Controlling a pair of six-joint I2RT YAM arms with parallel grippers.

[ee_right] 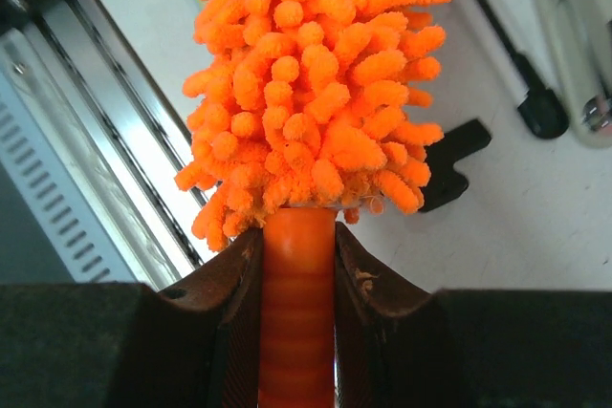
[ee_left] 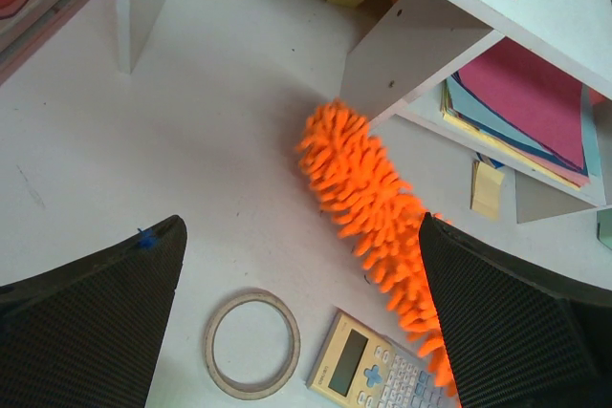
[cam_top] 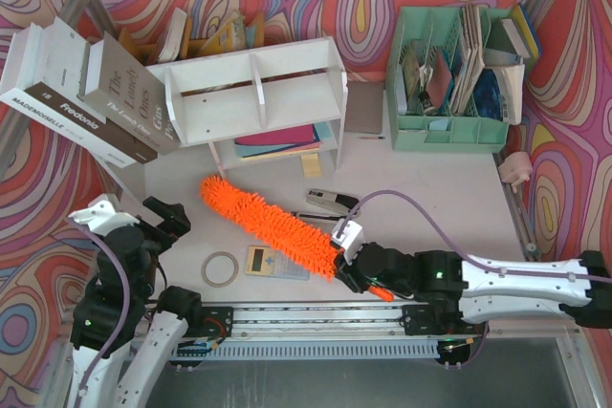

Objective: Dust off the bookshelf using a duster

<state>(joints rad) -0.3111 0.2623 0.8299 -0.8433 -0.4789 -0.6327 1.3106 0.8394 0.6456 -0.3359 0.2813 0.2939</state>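
Observation:
The orange fluffy duster [cam_top: 268, 215] is held slanted above the table, its tip near the front left leg of the white bookshelf [cam_top: 251, 93]. My right gripper [cam_top: 356, 269] is shut on the duster's orange handle [ee_right: 296, 303], both jaws pressed against it. The fluffy head [ee_right: 311, 74] fills the right wrist view. My left gripper [cam_top: 164, 219] is open and empty at the near left. In the left wrist view its fingers [ee_left: 91, 322] frame the duster [ee_left: 368, 188] and the bookshelf's leg [ee_left: 421, 50].
A tape ring [cam_top: 220, 268] and a calculator [cam_top: 275, 263] lie near the front edge. A stapler [cam_top: 332, 201] lies right of the duster. A mint-green file organizer [cam_top: 449, 78] stands back right. Large books [cam_top: 86, 93] lean at the back left.

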